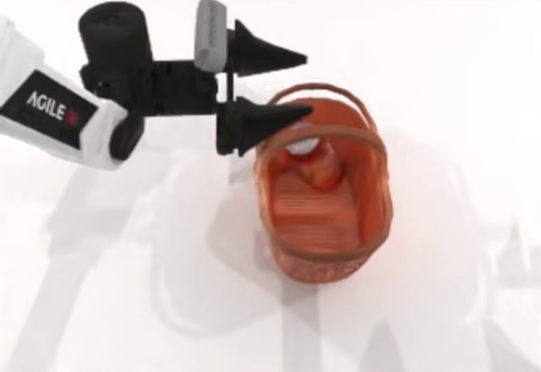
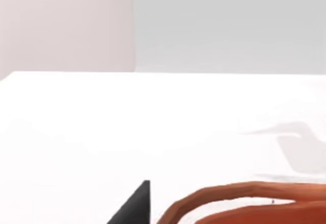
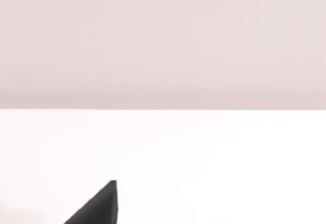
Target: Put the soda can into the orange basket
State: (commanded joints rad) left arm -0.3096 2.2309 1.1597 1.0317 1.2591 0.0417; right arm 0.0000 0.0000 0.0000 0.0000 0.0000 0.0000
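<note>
The soda can (image 1: 316,164) rests inside the orange basket (image 1: 382,199), at the end nearest my left arm, with its silver top towards the rim and under the arched handle (image 1: 338,134). My left gripper (image 1: 300,84) hangs open just beyond that end of the basket, holding nothing. One of its black fingertips (image 1: 292,116) overlaps the rim. In the left wrist view, the fingertip (image 2: 140,203) shows beside the basket rim (image 2: 239,192). Of my right gripper only one dark fingertip (image 3: 108,206) shows, well off centre over bare white table.
The white table (image 1: 439,59) spreads all round the basket. Grey arm shadows lie across its near part. A pale wall stands behind the table's far edge in both wrist views.
</note>
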